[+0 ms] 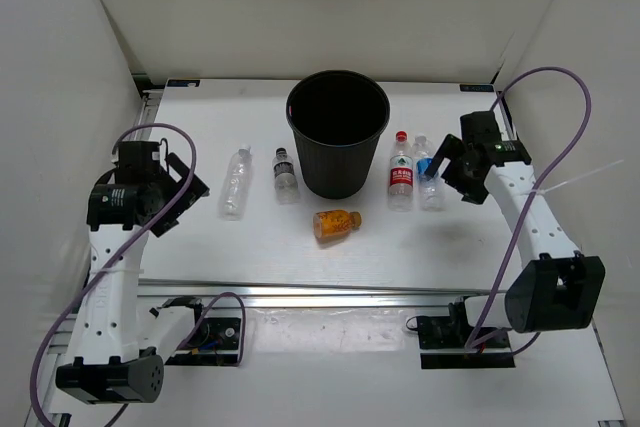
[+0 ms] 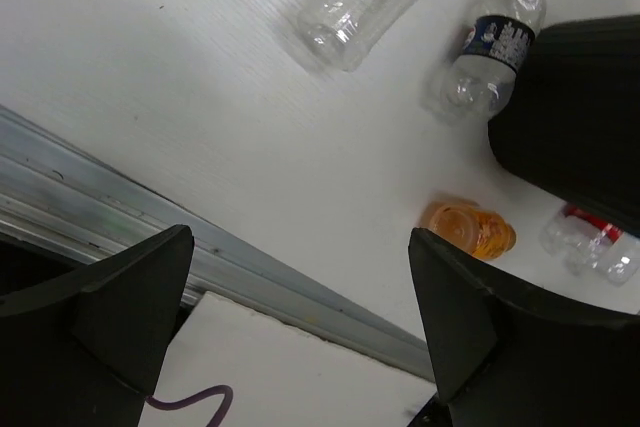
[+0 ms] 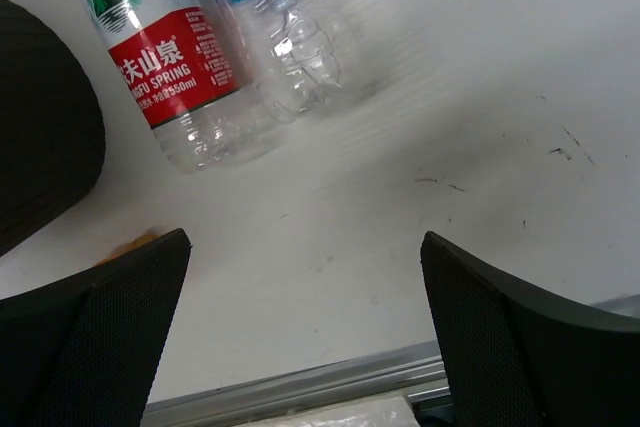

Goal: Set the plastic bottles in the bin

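Watching my left gripper and right gripper hang with jaws wide and empty, I see five plastic bottles lying on the smooth white table left, right and in front of the round, tapered black bin

Bin showing black, white-capped bottle looking clear, black-capped bottle wearing a dark label, red-capped bottle carrying a red-and-white label, blue-labelled bottle looking clear, stubby bottle glowing orange, counter showing white
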Robot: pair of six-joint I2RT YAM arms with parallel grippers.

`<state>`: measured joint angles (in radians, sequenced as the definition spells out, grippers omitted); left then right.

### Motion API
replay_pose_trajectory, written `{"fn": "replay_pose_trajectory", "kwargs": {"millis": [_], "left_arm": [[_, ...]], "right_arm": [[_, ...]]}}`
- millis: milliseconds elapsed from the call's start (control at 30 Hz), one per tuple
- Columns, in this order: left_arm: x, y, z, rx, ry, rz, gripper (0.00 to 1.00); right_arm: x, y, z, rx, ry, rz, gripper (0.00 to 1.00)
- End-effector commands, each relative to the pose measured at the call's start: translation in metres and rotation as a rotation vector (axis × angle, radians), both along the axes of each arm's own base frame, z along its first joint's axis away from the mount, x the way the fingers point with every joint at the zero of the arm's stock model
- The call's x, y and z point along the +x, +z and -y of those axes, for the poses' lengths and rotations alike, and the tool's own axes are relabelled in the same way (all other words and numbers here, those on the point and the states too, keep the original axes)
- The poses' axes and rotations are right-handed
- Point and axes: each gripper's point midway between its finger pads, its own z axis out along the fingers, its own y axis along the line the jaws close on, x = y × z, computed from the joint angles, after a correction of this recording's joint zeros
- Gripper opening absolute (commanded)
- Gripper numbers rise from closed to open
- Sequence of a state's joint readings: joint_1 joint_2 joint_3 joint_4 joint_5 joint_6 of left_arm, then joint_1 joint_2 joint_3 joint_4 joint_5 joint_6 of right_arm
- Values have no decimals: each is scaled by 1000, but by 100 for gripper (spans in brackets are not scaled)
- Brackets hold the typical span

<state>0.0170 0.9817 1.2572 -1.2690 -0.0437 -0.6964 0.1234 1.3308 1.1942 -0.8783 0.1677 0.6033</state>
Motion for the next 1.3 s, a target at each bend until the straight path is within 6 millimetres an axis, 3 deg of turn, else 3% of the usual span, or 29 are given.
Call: {"fn": "replay_pose_trajectory", "kwargs": {"millis": [0, 100, 233, 267, 333, 367, 433, 467, 633, 667, 733, 1067, 1133, 1167, 1267], "left_arm": [[-12, 2, -18, 1, 192, 5, 100], [-20, -17, -21, -9, 224, -29, 100], [-10, -9, -5, -81, 138, 75, 100], [-7, -7, -3, -90, 130, 85, 100], [-6, -5, -3, -90, 119, 95, 100], [-4, -9, -1, -95, 103, 75, 100], [-2, -14, 0, -83, 67, 50, 100], [-1, -16, 0, -78, 60, 39, 100], [1, -19, 5, -103, 31, 18, 100], [4, -19, 7, -111, 24, 21, 100], [6, -17, 10, -127, 12, 31, 100], [5, -24, 14, -165, 26, -17, 100], [5, -24, 14, -165, 26, -17, 100], [5, -24, 14, -171, 35, -17, 100], [5, -23, 16, -179, 29, -17, 100]], "right_arm": [[25, 12, -2, 4, 35, 62, 100], [36, 9, -8, 16, 68, 50, 100], [55, 3, 0, 7, 54, 40, 100], [61, -10, 1, 13, 48, 1, 100], [80, -11, 9, 57, -4, -3, 100], [89, -26, 13, 64, -15, -43, 100], [108, -23, 19, 74, -31, -29, 100], [116, -35, 23, 69, -30, -47, 100], [149, -53, 21, 69, 20, -66, 100], [157, -64, 26, 70, 10, -84, 100], [162, -84, 18, 106, 37, -123, 100], [161, -127, 17, 120, 37, -209, 99], [156, -128, 21, 101, 3, -234, 87], [153, -132, 27, 99, -28, -246, 73], [139, -114, 39, 59, -90, -237, 43]]}}
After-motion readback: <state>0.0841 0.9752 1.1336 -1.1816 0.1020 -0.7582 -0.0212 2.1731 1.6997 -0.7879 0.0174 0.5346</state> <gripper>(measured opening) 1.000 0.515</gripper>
